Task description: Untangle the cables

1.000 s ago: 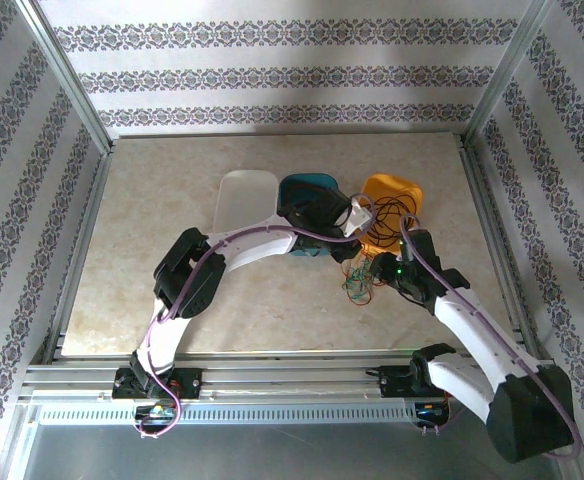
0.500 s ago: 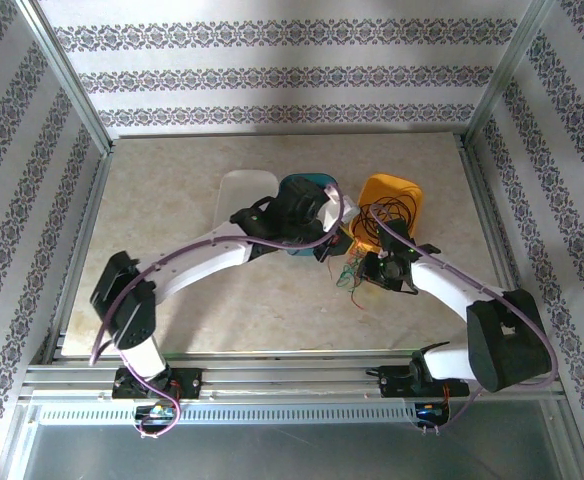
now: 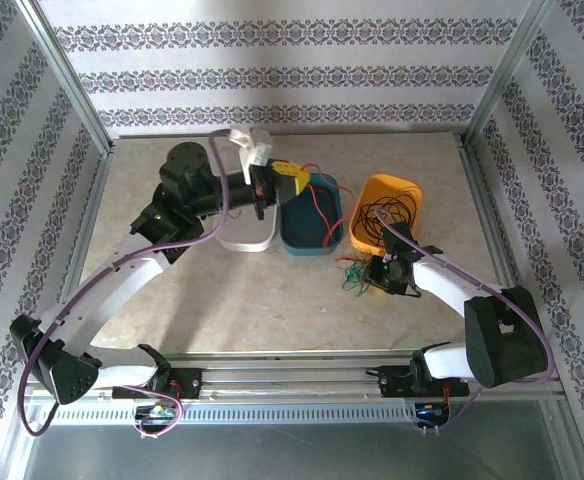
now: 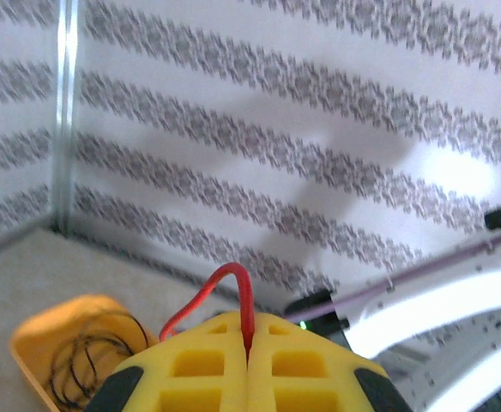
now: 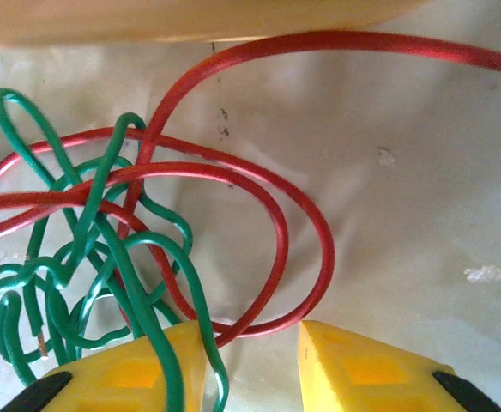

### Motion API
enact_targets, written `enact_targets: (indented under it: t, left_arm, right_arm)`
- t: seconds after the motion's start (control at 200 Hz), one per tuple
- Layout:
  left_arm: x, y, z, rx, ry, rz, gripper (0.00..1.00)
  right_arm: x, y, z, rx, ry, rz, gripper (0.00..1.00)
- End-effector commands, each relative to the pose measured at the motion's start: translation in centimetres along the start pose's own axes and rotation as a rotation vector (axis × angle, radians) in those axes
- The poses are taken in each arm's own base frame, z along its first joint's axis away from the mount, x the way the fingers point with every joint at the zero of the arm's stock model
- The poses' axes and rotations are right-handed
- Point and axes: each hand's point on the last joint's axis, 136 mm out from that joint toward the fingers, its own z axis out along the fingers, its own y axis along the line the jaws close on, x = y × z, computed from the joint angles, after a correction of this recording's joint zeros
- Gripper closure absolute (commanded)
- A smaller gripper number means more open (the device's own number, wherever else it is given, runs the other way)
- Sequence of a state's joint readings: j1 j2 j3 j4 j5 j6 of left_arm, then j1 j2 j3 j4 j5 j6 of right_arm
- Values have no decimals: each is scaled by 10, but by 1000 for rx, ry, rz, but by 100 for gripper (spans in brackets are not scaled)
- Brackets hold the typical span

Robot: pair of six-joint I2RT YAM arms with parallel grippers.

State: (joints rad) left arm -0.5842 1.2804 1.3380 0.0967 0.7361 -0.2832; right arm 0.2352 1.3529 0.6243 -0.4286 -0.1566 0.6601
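Left tool (image 3: 284, 167) hangs high with fingers pressed together; right tool (image 3: 374, 272) sits low, fingers parted.

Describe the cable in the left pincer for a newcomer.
Find the teal bin, middle of three. Over it hangs one red cable, pinched alone in the left pincer. Other cables are black coils in the orange bin or a green-red tangle at the right pincer.

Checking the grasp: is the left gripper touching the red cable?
Touching. Left wrist view: the left gripper is shut on the red cable, which rises from the seam between its fingers.
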Motion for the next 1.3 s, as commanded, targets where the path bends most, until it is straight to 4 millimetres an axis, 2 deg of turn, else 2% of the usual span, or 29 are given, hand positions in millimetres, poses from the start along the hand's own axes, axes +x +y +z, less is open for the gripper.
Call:
enact_targets:
  t: [0.0, 0.07, 0.12, 0.235, 0.38, 0.515, 0.6, 0.66, 0.78, 0.864, 0.959, 1.049, 1.164, 1.234, 1.299]
  left_arm:
    - [-31, -1, -5, 8, -106, 33, 100]
    - [-43, 4, -9, -32, -142, 70, 100]
    - [-43, 16, -6, -89, -134, 74, 100]
    - [-27, 61, 4, -248, -106, 37, 100]
    - [-2, 110, 9, -377, -91, -24, 100]
    - [19, 148, 18, -396, -99, -85, 100]
    - [48, 177, 34, -410, -52, -136, 100]
    - [76, 196, 47, -413, -6, -187, 100]
    - [135, 223, 66, -410, 99, -312, 100]
    - [178, 238, 67, -454, 171, -379, 100]
    - [225, 262, 56, -586, 263, -414, 100]
    - [254, 273, 51, -665, 335, -413, 100]
    - [266, 273, 52, -719, 405, -376, 69]
    - [258, 270, 53, -733, 416, -318, 50]
    - [242, 263, 58, -721, 406, -267, 40]
  right_arm:
    - [4, -6, -1, -1, 8, 35, 67]
    - [4, -6, -2, -4, 1, 34, 67]
    - [3, -4, -4, -16, -9, 29, 67]
    - [0, 14, -16, -113, -39, -13, 66]
    - [-7, 49, -50, -288, -116, -81, 62]
    - [-17, 57, -77, -341, -214, -73, 60]
    - [-21, 58, -85, -352, -253, -63, 60]
    - [-21, 58, -87, -352, -256, -61, 60]
    - [-19, 57, -86, -344, -236, -58, 60]
    - [-18, 56, -87, -339, -240, -56, 60]
    - [-19, 56, -91, -333, -259, -66, 60]
    - [-21, 56, -93, -332, -266, -65, 61]
    - [-23, 60, -93, -332, -266, -73, 61]
    - [-25, 60, -94, -324, -272, -74, 61]
    - [-25, 59, -93, -318, -276, -66, 61]
